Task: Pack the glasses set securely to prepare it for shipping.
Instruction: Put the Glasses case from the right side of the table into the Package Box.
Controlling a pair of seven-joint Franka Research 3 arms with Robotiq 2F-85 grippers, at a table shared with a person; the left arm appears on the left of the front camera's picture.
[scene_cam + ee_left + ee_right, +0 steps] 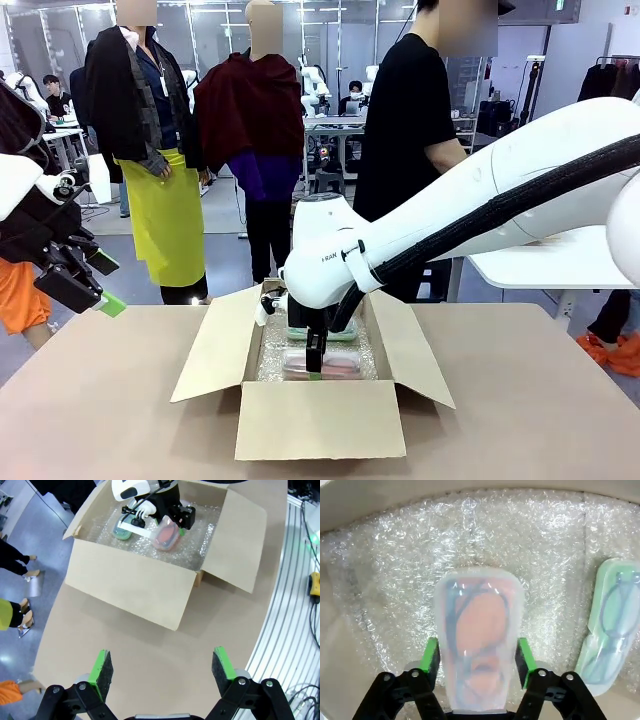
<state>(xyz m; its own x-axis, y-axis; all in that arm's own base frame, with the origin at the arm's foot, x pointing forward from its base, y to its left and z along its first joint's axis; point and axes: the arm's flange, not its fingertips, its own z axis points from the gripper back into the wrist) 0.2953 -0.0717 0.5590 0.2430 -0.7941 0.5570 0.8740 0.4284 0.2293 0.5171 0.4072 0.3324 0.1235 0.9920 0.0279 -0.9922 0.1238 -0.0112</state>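
Observation:
An open cardboard box (310, 420) stands mid-table, lined with bubble wrap (485, 545). The pinkish-red glasses case (479, 630) lies low on the wrap, and my right gripper (476, 655) is shut on it, green pads (429, 657) pressing its two long sides. In the front view the right gripper (316, 362) reaches down into the box. The mint green case (610, 630) lies flat beside it on the wrap, untouched. Both cases, pinkish-red (167, 535) and mint (122, 530), appear in the left wrist view. My left gripper (105, 283) hangs open above the table's left edge, holding nothing.
The box's four flaps (215, 345) stand spread outward. A person in a black shirt (415, 130) stands behind the far side of the table. Bare tabletop (150, 650) lies between my left gripper (162, 667) and the box. A metal rail (295, 605) runs along one table edge.

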